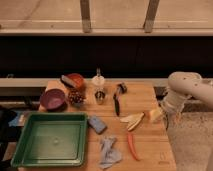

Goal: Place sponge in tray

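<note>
Camera view shows the blue rectangular sponge lying diagonally beside the green plastic tray, well left of the gripper at the wooden bench's right edge, grip state untellable.

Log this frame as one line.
gripper: at wooden table's right edge, by pale yellow block | green plastic tray: empty | blue rectangular sponge: on table beside tray, not in it
</note>
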